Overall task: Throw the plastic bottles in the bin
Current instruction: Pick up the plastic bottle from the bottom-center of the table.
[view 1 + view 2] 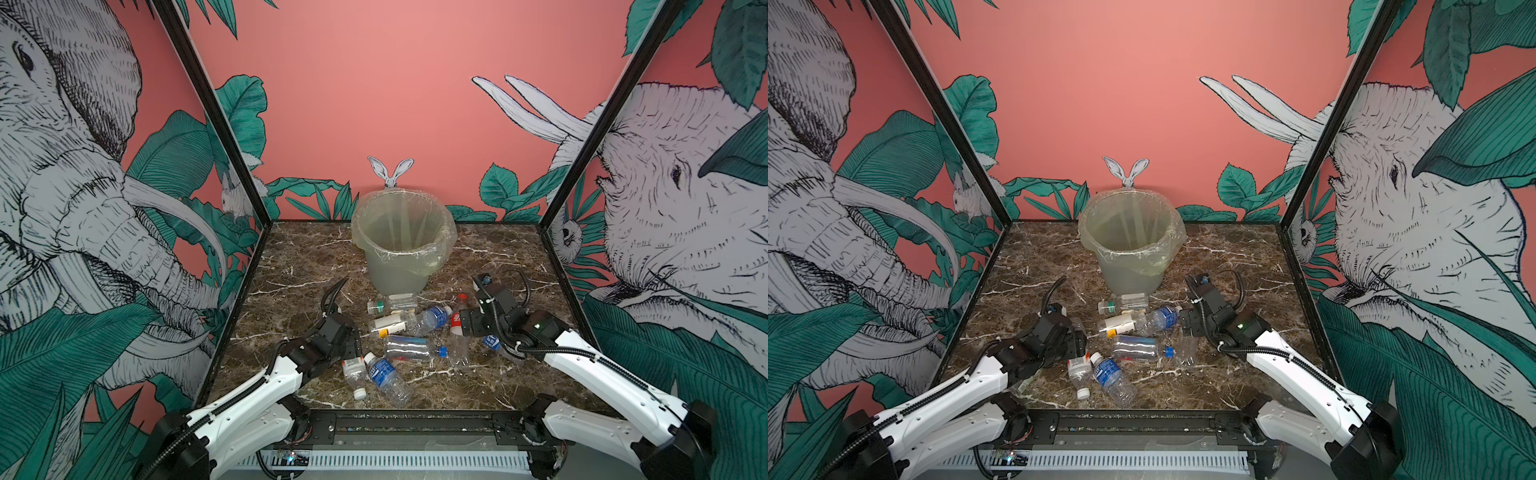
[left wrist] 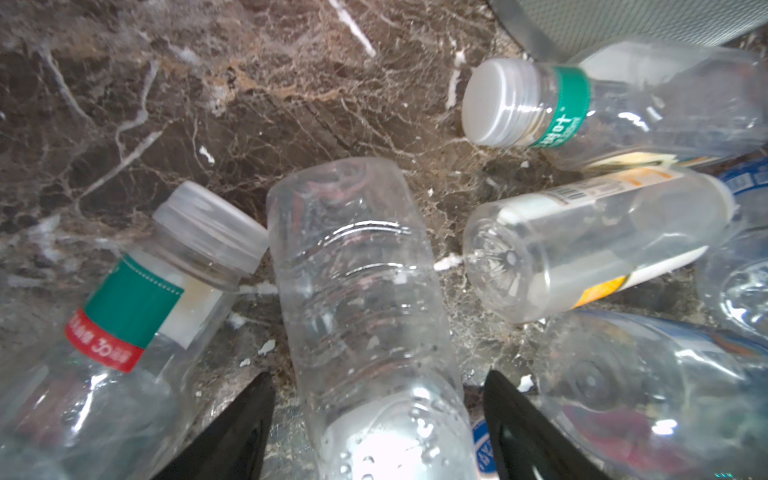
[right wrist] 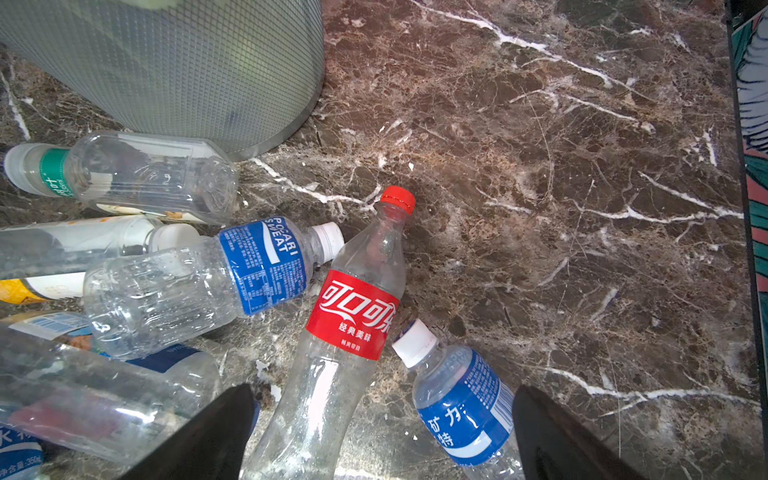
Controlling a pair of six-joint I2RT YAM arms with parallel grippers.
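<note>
Honestly, your main risk is the thin clear plastic: ribbed, glossy, round, so it rolls or squirts out under a pinch. Nearest you, the blue-label bottle point(image 1: 384, 376) lies beside a white-capped one point(image 1: 354, 374), touching or nearly so.

Left gripper point(image 2: 378, 419): jaws stand apart on either side of a clear ribbed bottle point(image 2: 357, 266), partly spread; I can't tell if the fingers point(image 2: 245, 428) touch it. Close off-centre and it pops sideways into the green-and-red-label bottle point(image 2: 124, 316).

Right gripper point(image 3: 384, 432): jaws wide apart over two bodies, the red-label cola bottle point(image 3: 353, 316) and a small blue-label one point(image 3: 461, 407). Closing here could catch both, or wedge one.

Mid-pile bottles point(image 1: 405, 322) overlap; pulling one drags its neighbours on the smooth marble-pattern tabletop point(image 1: 490, 386).

Farthest, the bin point(image 1: 401, 249) stands upright, textured grey-green, tapered, looks empty. Its loose clear bag liner point(image 1: 442, 243) may snag a bottle, and a bump could tip it.
</note>
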